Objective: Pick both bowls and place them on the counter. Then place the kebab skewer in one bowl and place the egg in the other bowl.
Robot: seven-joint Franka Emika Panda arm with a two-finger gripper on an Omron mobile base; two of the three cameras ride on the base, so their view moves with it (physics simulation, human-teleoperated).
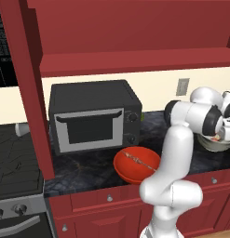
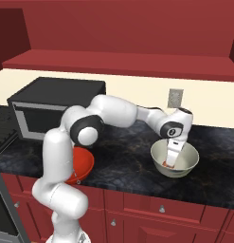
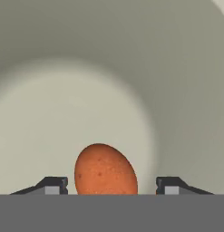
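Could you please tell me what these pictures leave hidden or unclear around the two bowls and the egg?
- Egg: its lower end is cut off at the hand view's bottom, so contact with the cream-grey bowl cannot be told.
- Gripper: the base views do not settle whether it touches the egg.
- Red bowl: largely hidden by the arm in the right base view.

**Around the kitchen**

We see a dark toaster oven [image 1: 94, 116] with a grey-framed door and two knobs at its right. We see a wall outlet [image 2: 175, 98] on the cream backsplash, red cabinets [image 1: 125, 28] overhead, and a stove [image 1: 16, 186] at far left with a pale cup [image 1: 22, 129] behind it.
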